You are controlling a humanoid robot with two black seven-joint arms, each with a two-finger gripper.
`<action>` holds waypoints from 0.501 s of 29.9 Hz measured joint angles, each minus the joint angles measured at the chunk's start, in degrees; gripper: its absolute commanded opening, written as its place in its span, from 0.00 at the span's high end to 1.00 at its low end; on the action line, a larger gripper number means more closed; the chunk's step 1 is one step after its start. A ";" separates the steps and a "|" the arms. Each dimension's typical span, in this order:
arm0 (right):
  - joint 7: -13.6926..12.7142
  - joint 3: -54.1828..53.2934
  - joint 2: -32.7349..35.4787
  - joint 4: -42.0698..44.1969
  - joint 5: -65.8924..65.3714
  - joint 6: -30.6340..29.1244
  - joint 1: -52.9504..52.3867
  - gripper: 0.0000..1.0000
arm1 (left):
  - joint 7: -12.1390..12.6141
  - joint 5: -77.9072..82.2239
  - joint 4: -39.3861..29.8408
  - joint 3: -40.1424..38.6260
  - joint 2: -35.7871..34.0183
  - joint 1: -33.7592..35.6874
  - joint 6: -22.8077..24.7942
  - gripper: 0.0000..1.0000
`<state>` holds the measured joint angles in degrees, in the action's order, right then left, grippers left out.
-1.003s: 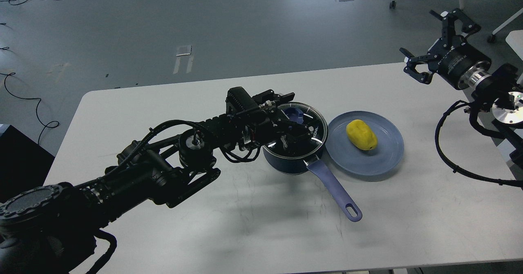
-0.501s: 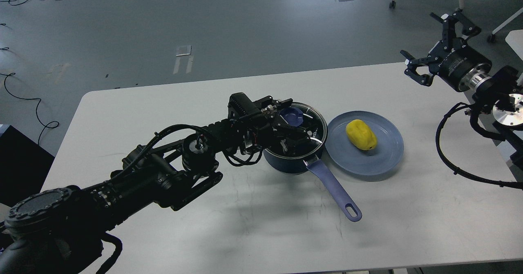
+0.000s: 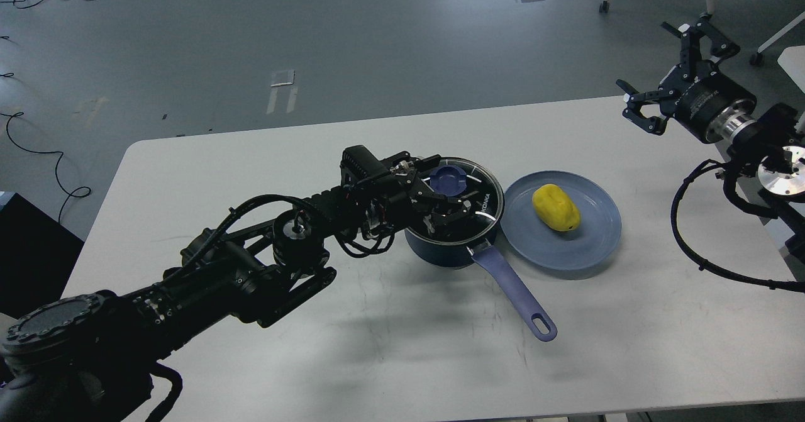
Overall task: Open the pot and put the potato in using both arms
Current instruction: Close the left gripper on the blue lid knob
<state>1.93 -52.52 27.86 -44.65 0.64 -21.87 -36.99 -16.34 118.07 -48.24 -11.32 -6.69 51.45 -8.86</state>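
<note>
Nearest, at 7 o'clock, the thick black joints of the left arm (image 3: 188,283) enter and run up toward the middle of the white table (image 3: 377,346). At the centre of the view stands the pot (image 3: 440,249), dark blue, round and shallow-sided, with a paler blue-violet handle (image 3: 512,293) that points toward 5 o'clock and ends in an oval hanging hole. The glass lid (image 3: 484,189) is still on the pot; it is clear with a metal rim, some small lettering near its 3 o'clock edge, and a blue knob (image 3: 448,178) at its middle.

The left gripper (image 3: 449,199) lies over the lid from the 9 o'clock side. Its fingers are spread, one finger (image 3: 420,161) at the far side of the knob and the other (image 3: 462,206) at the near side, so the knob sits between them; I cannot tell whether either finger touches it.

Just beside the pot, at its 3 o'clock, is a round blue plate (image 3: 591,246), its rim almost touching the pot. On the plate, a little toward 12 o'clock of its middle, lies the potato (image 3: 556,207): yellow, smooth, oblong, blunt at both ends, its long axis running from 10 to 4 o'clock, with a small dark spot near its lower end.

Farther off, at 2 o'clock, the right gripper (image 3: 663,76) hangs above the far right corner of the table, well apart from plate and pot, its two fingers wide apart and holding nothing. A black cable (image 3: 685,233) loops below its arm.

Beyond the table lies grey floor (image 3: 377,44).
</note>
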 measured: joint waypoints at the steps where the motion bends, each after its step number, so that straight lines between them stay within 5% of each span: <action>1: 0.00 0.02 0.00 0.00 -0.01 -0.01 0.04 0.00 | 0.00 -0.02 0.00 0.05 0.00 -0.02 0.00 0.36; 15: -0.09 0.11 0.08 0.09 -0.03 0.02 0.17 0.00 | -0.17 -1.15 -0.01 0.08 -0.15 -0.66 -0.06 0.49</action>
<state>1.85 -52.40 27.95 -44.56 0.61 -21.85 -36.83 -16.52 116.92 -48.26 -11.24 -6.84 50.79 -8.92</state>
